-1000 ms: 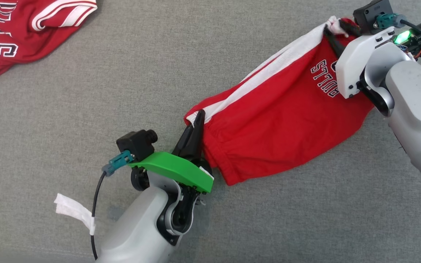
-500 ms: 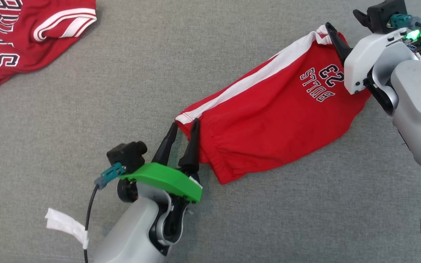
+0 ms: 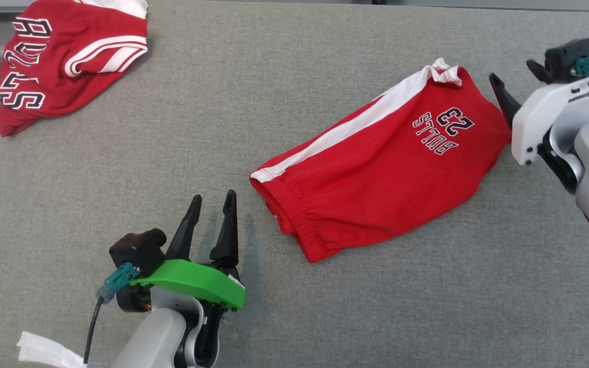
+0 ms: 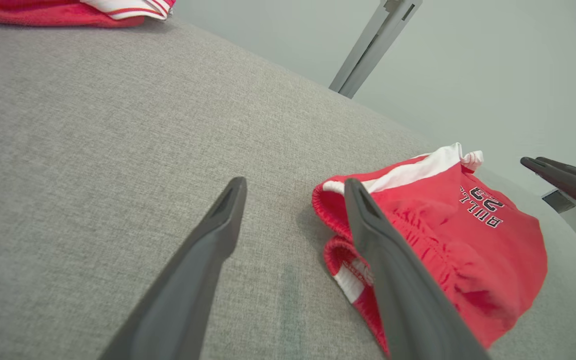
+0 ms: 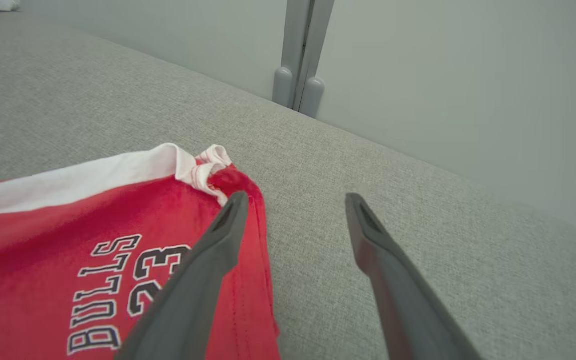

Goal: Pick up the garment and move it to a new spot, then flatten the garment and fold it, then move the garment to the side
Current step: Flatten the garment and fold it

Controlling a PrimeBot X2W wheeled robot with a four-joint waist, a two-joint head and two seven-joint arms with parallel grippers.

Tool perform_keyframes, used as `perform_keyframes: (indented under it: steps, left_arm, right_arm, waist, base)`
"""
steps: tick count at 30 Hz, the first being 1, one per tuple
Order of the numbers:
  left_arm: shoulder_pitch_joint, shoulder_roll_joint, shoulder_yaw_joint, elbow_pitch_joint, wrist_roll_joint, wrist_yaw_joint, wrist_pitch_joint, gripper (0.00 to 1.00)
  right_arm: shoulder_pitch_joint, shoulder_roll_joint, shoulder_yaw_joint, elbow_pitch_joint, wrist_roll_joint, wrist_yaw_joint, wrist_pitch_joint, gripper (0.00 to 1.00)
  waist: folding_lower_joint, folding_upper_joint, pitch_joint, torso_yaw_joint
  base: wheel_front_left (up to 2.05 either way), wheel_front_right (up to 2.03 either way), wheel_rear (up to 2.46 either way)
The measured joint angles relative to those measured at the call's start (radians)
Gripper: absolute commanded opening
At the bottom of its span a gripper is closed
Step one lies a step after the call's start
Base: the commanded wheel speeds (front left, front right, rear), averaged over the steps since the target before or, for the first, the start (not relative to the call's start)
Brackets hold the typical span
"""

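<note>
The garment [image 3: 376, 163] is a pair of red shorts with a white side stripe and "BULLS 23" print. It lies flat on the grey fabric surface [image 3: 325, 61], right of the middle. My left gripper [image 3: 213, 196] stands open just left of the waistband end, not touching it; in the left wrist view the left gripper [image 4: 294, 182] has the waistband [image 4: 333, 210] behind its right finger. My right gripper [image 5: 296, 196] is open beside the garment's [image 5: 93, 235] far corner, holding nothing. Both dark fingers [image 3: 501, 97] of it show in the head view.
A second red jersey garment [image 3: 69, 56] lies crumpled at the far left corner. White cloth [image 3: 44, 350] lies by my left forearm. A grey metal post [image 5: 300, 50] stands beyond the surface's far edge.
Both grippers opened and let go of the garment's two ends, then drew back from it. The garment settled flat on the surface. The head camera also shifted.
</note>
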Motion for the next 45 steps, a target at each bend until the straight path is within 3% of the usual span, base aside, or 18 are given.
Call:
perform_keyframes:
  steps: [17, 18, 20, 21, 31, 38, 45]
  left_arm:
    - [0.024, -0.045, 0.148, -0.048, 0.154, -0.012, 0.0, 1.0]
    - [0.033, -0.052, 0.153, -0.049, 0.173, -0.017, 0.0, 1.0]
    - [0.036, -0.059, 0.161, -0.049, 0.177, -0.024, 0.0, 1.0]
    - [0.037, -0.063, 0.166, -0.048, 0.18, -0.026, 0.0, 1.0]
    - [0.053, -0.078, 0.219, -0.041, 0.236, -0.059, 0.0, 1.0]
    - [0.064, -0.086, 0.253, -0.012, 0.258, -0.07, 0.0, 1.0]
    - [0.089, -0.09, 0.273, 0.008, 0.276, -0.087, 0.0, 1.0]
  right_arm:
    - [0.063, 0.009, 0.086, 0.016, 0.148, 0.0, 0.137, 1.0]
    - [0.066, 0.015, 0.093, 0.015, 0.172, -0.001, 0.148, 0.44]
    - [0.069, 0.019, 0.101, 0.012, 0.186, -0.001, 0.156, 0.1]
    - [0.069, 0.02, 0.106, 0.012, 0.19, -0.001, 0.157, 0.0]
    - [0.081, 0.065, 0.088, 0.039, 0.249, 0.0, 0.003, 0.0]
    - [0.159, 0.056, 0.045, 0.052, 0.294, 0.0, -0.114, 0.0]
    - [0.266, 0.045, -0.037, 0.052, 0.316, 0.0, -0.158, 0.0]
  waist:
    - [0.0, 0.0, 0.024, 0.041]
    - [0.0, 0.0, 0.02, 0.044]
    - [0.0, 0.0, 0.015, 0.044]
    - [0.0, 0.0, 0.012, 0.044]
    - [0.0, 0.0, -0.011, -0.01]
    - [0.0, 0.0, -0.045, -0.077]
    - [0.0, 0.0, -0.082, -0.158]
  base:
    - [0.0, 0.0, 0.0]
    - [0.0, 0.0, 0.0]
    - [0.0, 0.0, 0.0]
    - [0.0, 0.0, 0.0]
    - [0.0, 0.0, 0.0]
    - [0.0, 0.0, 0.0]
    - [0.0, 0.0, 0.0]
